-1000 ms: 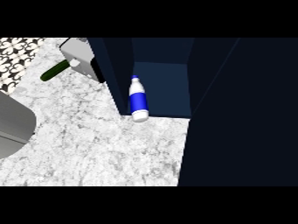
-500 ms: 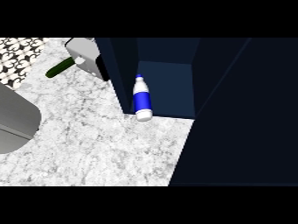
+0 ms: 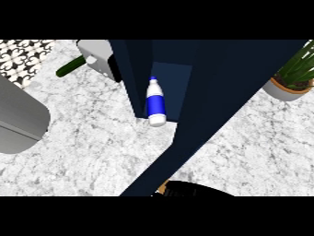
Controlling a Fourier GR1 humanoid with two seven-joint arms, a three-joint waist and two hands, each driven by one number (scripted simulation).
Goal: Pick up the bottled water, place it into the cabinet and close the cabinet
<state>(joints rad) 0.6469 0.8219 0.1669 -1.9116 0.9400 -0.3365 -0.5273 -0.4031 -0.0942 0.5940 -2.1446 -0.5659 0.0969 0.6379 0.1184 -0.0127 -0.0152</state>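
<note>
The bottled water (image 3: pixel 156 100), white with a blue label and blue cap, stands inside the dark blue cabinet (image 3: pixel 137 60) near its front edge. The cabinet door (image 3: pixel 220 97) is a dark panel slanting from the upper right down to the lower middle, partly across the opening. A black shape at the bottom edge, just right of the door's lower end, is my right hand (image 3: pixel 193 189); most of it is cut off. A grey metal object shows at the left edge, and the left hand is out of view.
A green cucumber-like object (image 3: pixel 69 67) and a grey fixture (image 3: pixel 96 56) lie at the back left beside the cabinet. A potted plant (image 3: pixel 292 78) stands at the right on the marble counter (image 3: pixel 84 152).
The cabinet door has swung left toward the opening, uncovering the counter and plant at the right. The bottle has stayed in place. The black hand has appeared at the bottom edge.
</note>
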